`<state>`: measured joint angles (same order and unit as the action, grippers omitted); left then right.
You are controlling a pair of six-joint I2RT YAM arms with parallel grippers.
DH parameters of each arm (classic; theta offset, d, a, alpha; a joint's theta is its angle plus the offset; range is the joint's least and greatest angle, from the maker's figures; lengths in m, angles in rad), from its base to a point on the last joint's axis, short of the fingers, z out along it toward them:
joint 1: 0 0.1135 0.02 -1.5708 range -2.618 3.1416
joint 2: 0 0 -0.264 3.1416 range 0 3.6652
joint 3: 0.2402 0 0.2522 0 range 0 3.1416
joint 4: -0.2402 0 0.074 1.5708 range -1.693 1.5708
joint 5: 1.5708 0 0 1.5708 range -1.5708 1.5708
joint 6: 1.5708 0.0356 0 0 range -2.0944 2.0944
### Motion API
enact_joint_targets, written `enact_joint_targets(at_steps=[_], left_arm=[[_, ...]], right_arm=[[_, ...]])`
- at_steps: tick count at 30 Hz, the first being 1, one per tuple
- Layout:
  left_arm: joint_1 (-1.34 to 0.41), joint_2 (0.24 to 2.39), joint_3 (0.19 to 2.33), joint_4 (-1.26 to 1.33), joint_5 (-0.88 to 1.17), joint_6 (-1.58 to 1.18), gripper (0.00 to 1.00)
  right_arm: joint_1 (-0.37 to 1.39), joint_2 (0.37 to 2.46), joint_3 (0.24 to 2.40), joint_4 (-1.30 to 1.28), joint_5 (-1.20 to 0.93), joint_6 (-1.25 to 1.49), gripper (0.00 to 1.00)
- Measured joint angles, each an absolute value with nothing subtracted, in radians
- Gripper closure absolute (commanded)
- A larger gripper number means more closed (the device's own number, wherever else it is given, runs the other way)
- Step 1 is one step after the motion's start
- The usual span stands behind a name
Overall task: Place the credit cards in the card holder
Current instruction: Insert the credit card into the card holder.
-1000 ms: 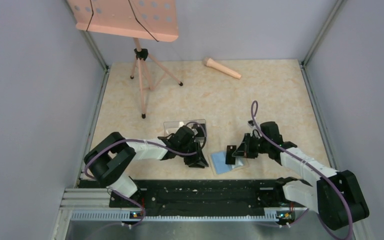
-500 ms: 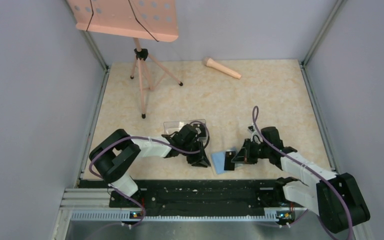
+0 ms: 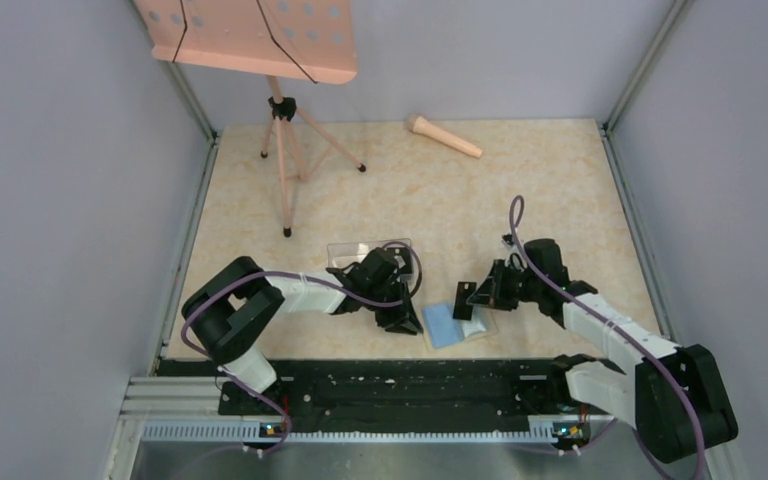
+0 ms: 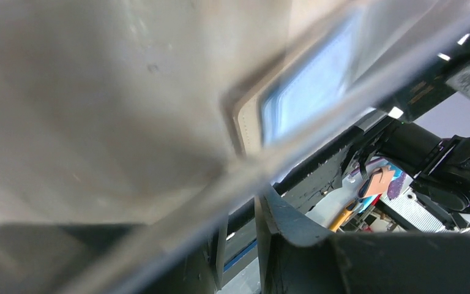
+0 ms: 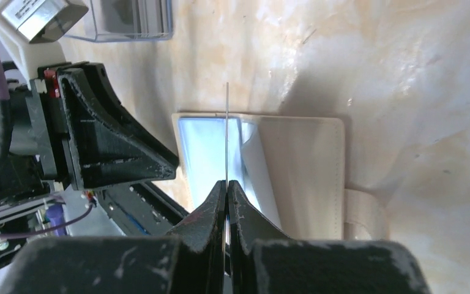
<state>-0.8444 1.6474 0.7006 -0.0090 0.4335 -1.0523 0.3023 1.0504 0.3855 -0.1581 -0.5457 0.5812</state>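
Note:
The card holder (image 3: 447, 325) lies open on the table, light blue inside (image 5: 203, 150) with a beige flap (image 5: 303, 177). My right gripper (image 3: 464, 300) is shut on a thin credit card (image 5: 227, 122). The card shows edge-on and stands upright over the holder's blue pocket. The right wrist view shows the jaws (image 5: 227, 184) pressed together on it. My left gripper (image 3: 401, 319) sits low on the table just left of the holder, and its black finger (image 5: 107, 141) reaches the holder's left edge. In the left wrist view its jaws (image 4: 243, 211) stand slightly apart with nothing between them.
A clear plastic box (image 3: 370, 250) stands just behind the left gripper and blurs most of the left wrist view. A pink music stand (image 3: 280, 130) is at the back left and a pink microphone (image 3: 445, 137) at the back. A black rail (image 3: 410, 380) runs along the front edge.
My right gripper dipped toward the holder with the card, then drew back up and away a little. My left gripper shifted slightly right toward the holder's left edge.

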Motion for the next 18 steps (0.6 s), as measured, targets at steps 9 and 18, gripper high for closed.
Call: enact_joint_targets(at_steps=[9,18], left_arm=[[-0.852,1.66,0.712,-0.009,0.435,-1.052,0.72],[-0.854,1.677,0.726,-0.01,0.447,-1.049,0.73]], right_arm=[[0.273,1.087,0.408,-0.162,-0.525,0.564,1.0],[0.272,1.104,0.339,-0.081,-0.595,0.577,1.0]])
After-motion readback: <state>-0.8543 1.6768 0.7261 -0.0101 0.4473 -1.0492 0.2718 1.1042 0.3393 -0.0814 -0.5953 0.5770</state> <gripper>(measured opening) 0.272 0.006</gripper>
